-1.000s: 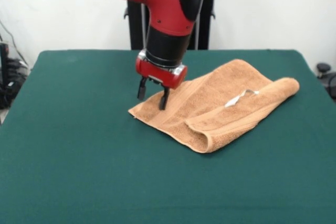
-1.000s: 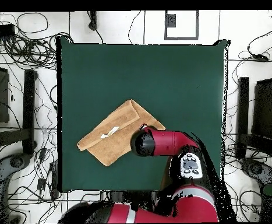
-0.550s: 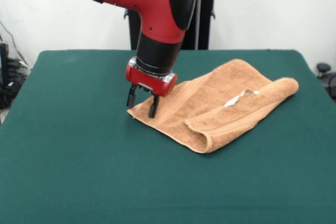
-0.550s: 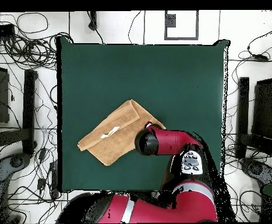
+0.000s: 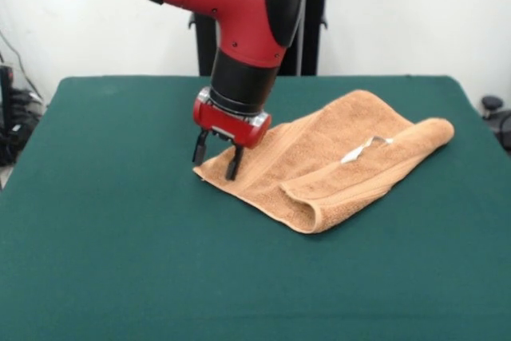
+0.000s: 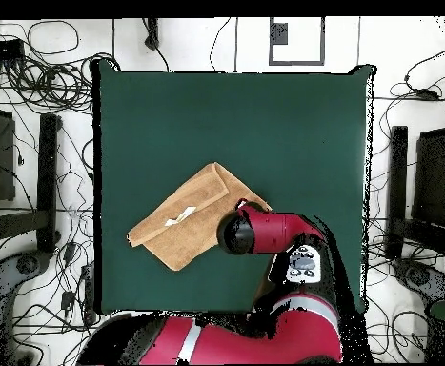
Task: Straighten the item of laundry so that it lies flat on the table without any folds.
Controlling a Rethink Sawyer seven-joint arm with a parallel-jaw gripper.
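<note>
Counts, both views:

- Towels: one (image 5: pixel 335 161), orange-tan, lying doubled over on itself; same single towel showing from above (image 6: pixel 190 229).
- Labels: one small white label (image 5: pixel 363 148) showing on the towel's upper layer.
- Tables: one (image 5: pixel 120 237), green-topped.
- Robot arms: one (image 5: pixel 239 13), red and black, reaching in from above.
- Grippers: one (image 5: pixel 215 159), two black fingers (image 5: pixel 234 164) showing apart.
- Nothing else is sitting on the green top besides that one towel.

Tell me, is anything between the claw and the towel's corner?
Nothing. In the front view the open claw rests on the towel at its left corner, with no gap between them.
</note>
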